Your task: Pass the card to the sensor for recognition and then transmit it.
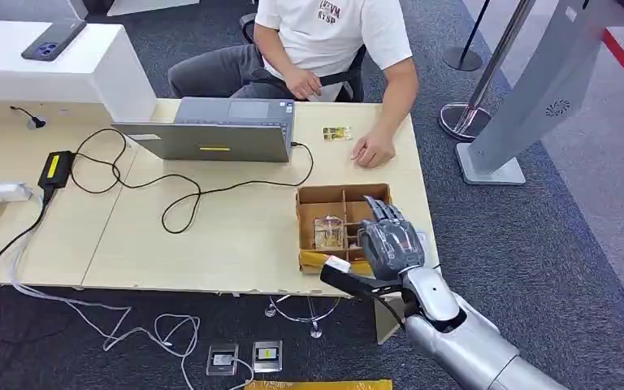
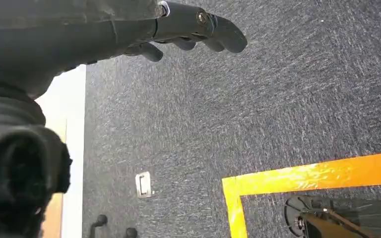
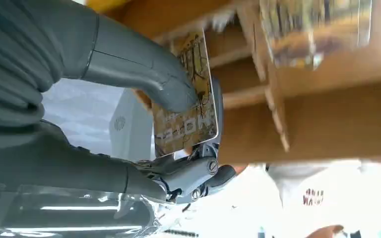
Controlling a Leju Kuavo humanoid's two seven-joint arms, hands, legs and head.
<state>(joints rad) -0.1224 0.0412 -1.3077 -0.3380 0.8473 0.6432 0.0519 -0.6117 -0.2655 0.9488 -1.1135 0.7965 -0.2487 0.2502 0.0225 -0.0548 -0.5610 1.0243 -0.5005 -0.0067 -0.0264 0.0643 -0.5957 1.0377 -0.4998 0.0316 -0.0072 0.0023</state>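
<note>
I see my right hand (image 1: 390,244) over the brown divided cardboard box (image 1: 315,199) near the table's front-right edge (image 1: 422,203), thumb and fingers clamped on the yellow patterned card (image 3: 186,99). My left hand (image 2: 188,29) hangs empty over grey carpet (image 2: 278,99), fingers apart. Beyond the box lie a person's hand (image 1: 372,150), a second small card (image 1: 336,133) and a grey laptop (image 1: 219,130).

Wooden table (image 1: 236,236): laptop (image 1: 215,130), black cable (image 1: 187,195), divided cardboard box (image 1: 337,219), card (image 1: 337,133), power adapter (image 1: 55,169)
</note>
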